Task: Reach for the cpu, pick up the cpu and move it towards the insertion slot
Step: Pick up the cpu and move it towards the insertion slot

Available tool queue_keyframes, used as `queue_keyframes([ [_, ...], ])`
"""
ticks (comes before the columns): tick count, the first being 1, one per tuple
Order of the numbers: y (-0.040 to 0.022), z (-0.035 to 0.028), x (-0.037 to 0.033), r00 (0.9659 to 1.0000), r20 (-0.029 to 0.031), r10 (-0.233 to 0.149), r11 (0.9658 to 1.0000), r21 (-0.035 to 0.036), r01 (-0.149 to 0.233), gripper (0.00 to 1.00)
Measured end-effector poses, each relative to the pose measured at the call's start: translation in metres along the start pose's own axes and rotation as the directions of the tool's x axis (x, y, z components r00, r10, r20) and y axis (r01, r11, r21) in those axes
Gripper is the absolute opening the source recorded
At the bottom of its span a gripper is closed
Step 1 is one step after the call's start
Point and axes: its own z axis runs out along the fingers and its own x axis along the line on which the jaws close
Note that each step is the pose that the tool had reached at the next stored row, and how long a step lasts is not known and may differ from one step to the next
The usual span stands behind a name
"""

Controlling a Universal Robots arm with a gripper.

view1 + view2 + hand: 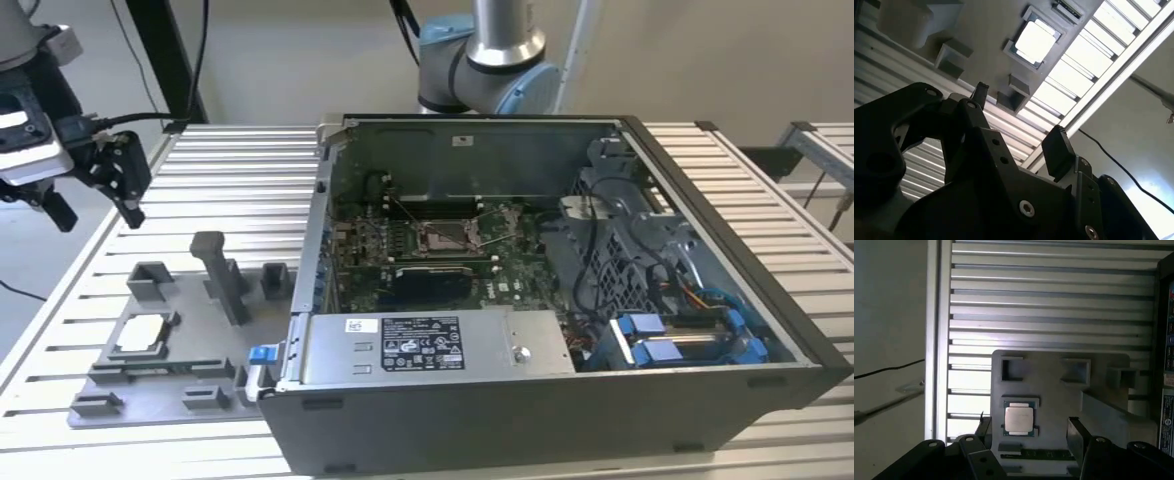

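1. Gripper (96,213) is hanging in the air at the exterior view's left, above the slatted aluminium table (240,160). Its two dark fingers (130,205) are standing wide apart with nothing between them.
2. The cpu (144,335) is lying flat in a shallow square seat on the grey fixture plate (194,332). Its pale metal top is facing up, and it is resting lower than the gripper and well apart from it.
3. In the first wrist view, the cpu (1019,419) is showing beyond the gripper (1030,434), in the gap between the spread fingertips (1076,436), and neither one is touching it.
4. In the second wrist view, the cpu (1035,41) is sitting in its seat on the plate, well beyond the parted fingers (1056,145).
5. The insertion slot (445,237) is sitting on the green motherboard (514,265) inside the open computer case (534,420). The case is standing at the exterior view's right of the fixture plate. The slot's shiny frame is ringing a brownish centre.
6. A tall grey post (214,268) is standing upright on the fixture plate, between the cpu and the case.
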Motion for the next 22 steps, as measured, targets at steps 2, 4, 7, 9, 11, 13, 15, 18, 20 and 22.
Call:
queue_keyframes([
  [2,-0.0001,0.0032,0.0007,1.0,0.0,-0.002,1.0,0.0,0.002,1.0],
  [4,-0.0003,0.0066,0.0012,1.0,0.0011,-0.005,1.0,0.0,0.005,1.0],
  [7,-0.0007,0.0117,0.0014,1.0,0.0011,-0.009,1.0,0.0,0.009,1.0],
  [9,-0.0019,0.0154,0.0015,0.9999,0.0009,-0.014,0.9999,-0.0002,0.014,1.0],
  [11,-0.0026,0.0183,0.0015,0.9996,0.0004,-0.027,0.9996,-0.0003,0.027,1.0],
  [13,-0.0032,0.021,0.0016,0.9992,0.0,-0.04,0.9992,-0.0005,0.04,1.0],
  [15,-0.0035,0.0243,0.0019,0.9992,0.0,-0.04,0.9992,-0.0006,0.04,1.0],
  [18,-0.0049,0.0298,0.0022,0.9992,-0.0005,-0.04,0.9992,-0.0006,0.04,1.0],
  [20,-0.006,0.033,0.0024,0.9992,-0.0021,-0.04,0.9992,-0.0007,0.04,1.0],
  [22,-0.0076,0.0358,0.0025,0.9992,-0.0056,-0.039,0.9992,-0.001,0.039,1.0],
])
